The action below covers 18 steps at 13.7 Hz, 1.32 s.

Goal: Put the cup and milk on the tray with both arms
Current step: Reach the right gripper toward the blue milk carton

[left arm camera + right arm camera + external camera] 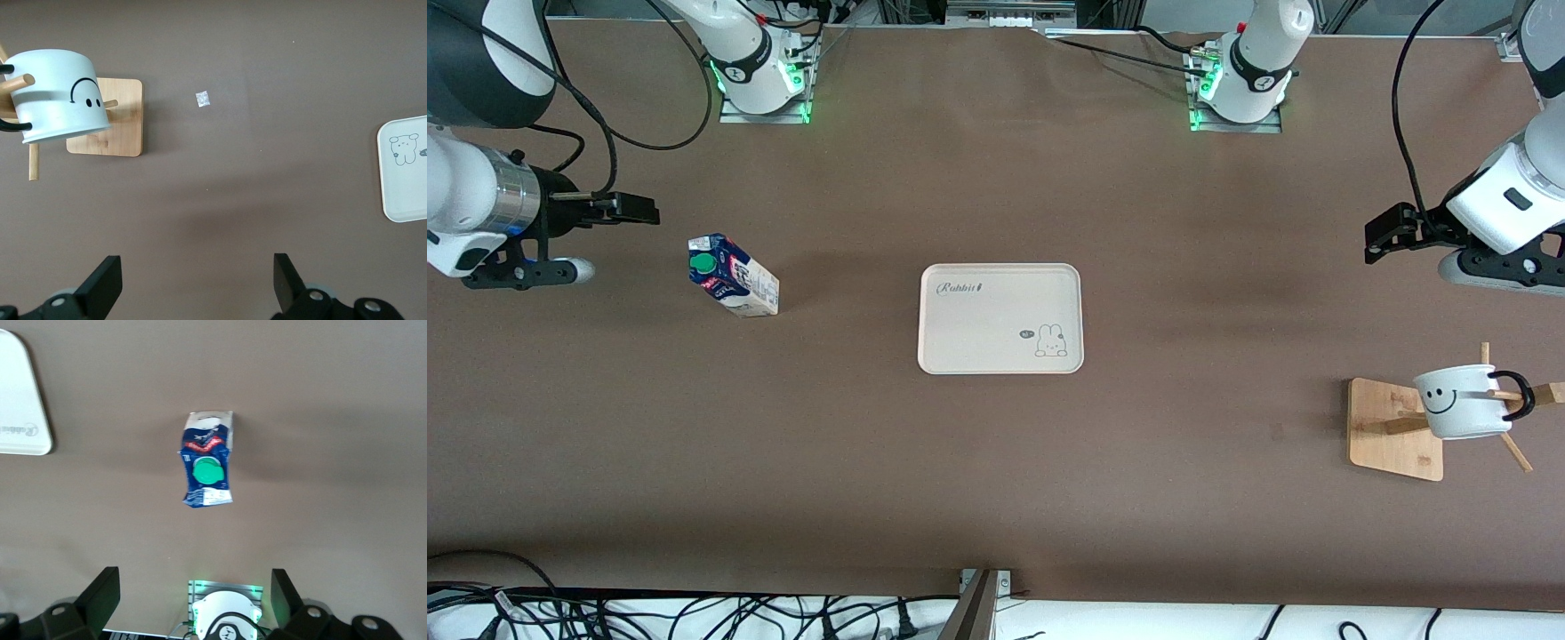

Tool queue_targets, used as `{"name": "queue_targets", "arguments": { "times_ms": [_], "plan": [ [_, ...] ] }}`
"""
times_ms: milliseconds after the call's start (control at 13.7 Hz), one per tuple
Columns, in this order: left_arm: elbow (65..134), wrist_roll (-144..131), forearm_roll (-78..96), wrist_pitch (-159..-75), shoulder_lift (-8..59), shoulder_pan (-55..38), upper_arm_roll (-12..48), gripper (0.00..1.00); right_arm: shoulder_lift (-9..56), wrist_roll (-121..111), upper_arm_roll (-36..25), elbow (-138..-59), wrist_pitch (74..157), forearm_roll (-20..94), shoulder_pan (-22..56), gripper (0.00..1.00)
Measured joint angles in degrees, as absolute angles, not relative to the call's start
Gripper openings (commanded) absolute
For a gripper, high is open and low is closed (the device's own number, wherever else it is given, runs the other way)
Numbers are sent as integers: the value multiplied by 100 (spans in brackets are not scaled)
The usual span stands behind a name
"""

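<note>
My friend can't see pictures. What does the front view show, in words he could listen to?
A cream tray lies bare mid-table. The milk stands toward the right arm's end, and the smiley cup hangs on a wooden stand toward the left arm's end. The right gripper hangs beside the milk and the left gripper above the table, each with open jaws.

Both arms hang raised over the table's two ends, the left gripper [1380, 238] over its own end with its black fingers [103, 283] spread wide and holding nothing, the right gripper [636, 210] over its own end, likewise wide open and empty.
</note>
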<state>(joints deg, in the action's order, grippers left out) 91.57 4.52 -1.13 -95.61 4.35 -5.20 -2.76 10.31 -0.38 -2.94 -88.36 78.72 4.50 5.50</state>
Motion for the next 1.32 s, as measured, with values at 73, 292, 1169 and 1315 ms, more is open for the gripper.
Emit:
{"name": "queue_targets", "arguments": {
  "times_ms": [73, 292, 1169, 1315],
  "plan": [
    [9157, 452, -113, -9561, 435, -520, -276, 100, 1045, -38, -294, -8837, 7886, 515, 552, 100],
    [9157, 452, -113, -9561, 435, -520, -276, 100, 1109, -38, -292, -8878, 7994, 553, 622, 100],
    [9157, 451, -113, -9561, 435, -520, -275, 100, 1087, -38, -336, -9808, 9313, 556, 845, 100],
    [9157, 451, -113, -9561, 435, -520, -275, 100, 1060, -38, -365, -9816, 9358, 556, 844, 100]
  ]
}}
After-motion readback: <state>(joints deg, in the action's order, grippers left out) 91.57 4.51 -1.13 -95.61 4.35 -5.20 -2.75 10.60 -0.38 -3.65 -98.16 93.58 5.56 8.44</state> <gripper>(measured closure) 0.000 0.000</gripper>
